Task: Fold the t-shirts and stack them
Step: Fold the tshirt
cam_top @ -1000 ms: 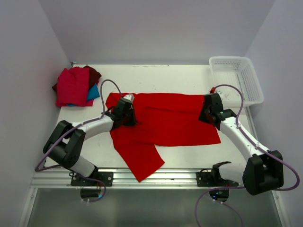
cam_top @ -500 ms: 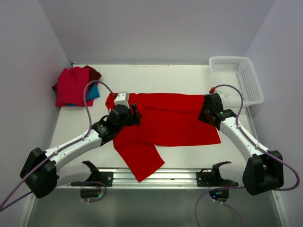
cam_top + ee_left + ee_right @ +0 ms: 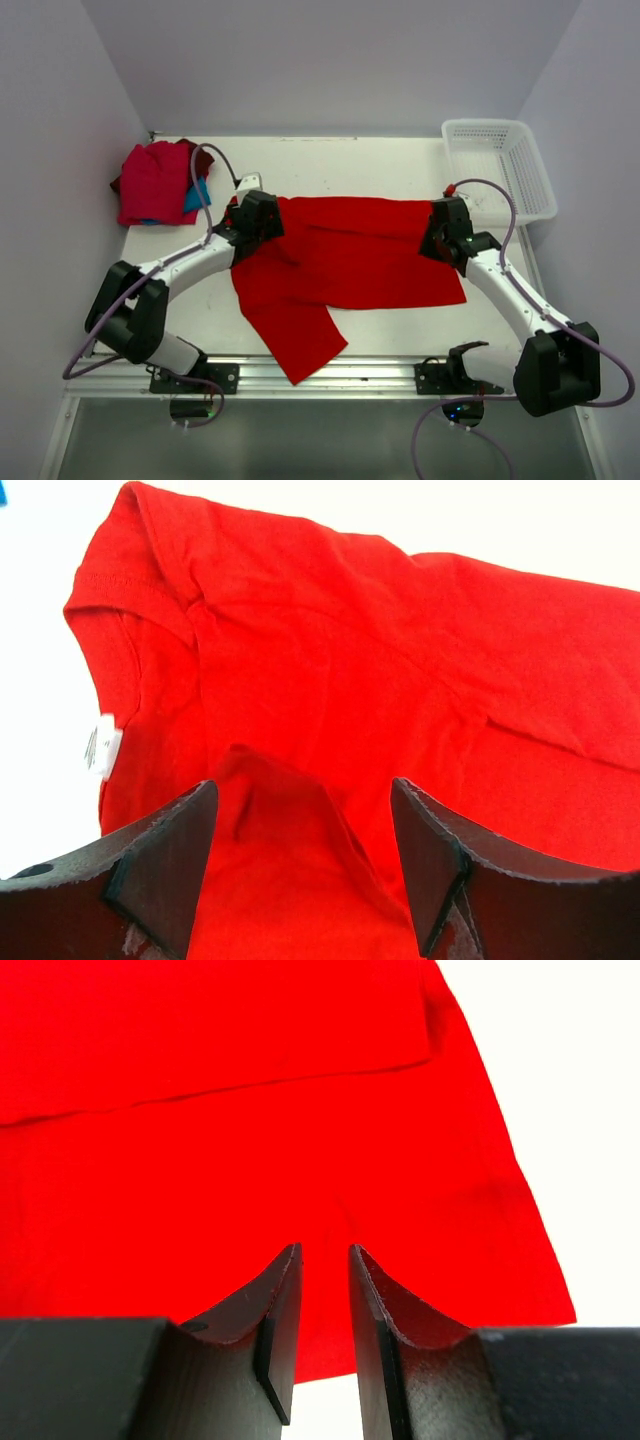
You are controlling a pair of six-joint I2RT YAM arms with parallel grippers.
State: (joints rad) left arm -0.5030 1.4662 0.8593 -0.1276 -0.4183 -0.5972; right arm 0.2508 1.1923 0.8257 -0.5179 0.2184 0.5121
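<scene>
The red t-shirt (image 3: 350,260) lies spread at the centre of the bench (image 3: 350,165), one flap trailing toward 6 o'clock. The folded stack (image 3: 155,185) sits at 10 o'clock.

Left tool (image 3: 300,810): released, jaws wide above the shirt's 9 o'clock end.

Right tool (image 3: 323,1260): jaws nearly closed at the 3 o'clock hem; grasp cannot be confirmed.

Seize matching edges and fold evenly, keeping the cloth taut.

The spread t-shirt (image 3: 350,255) is plain bright red with a small white label (image 3: 101,748), the folded shirts (image 3: 153,183) are pinkish red, dark maroon and teal-blue, and the mesh basket (image 3: 500,170) and table (image 3: 330,165) are white.
</scene>
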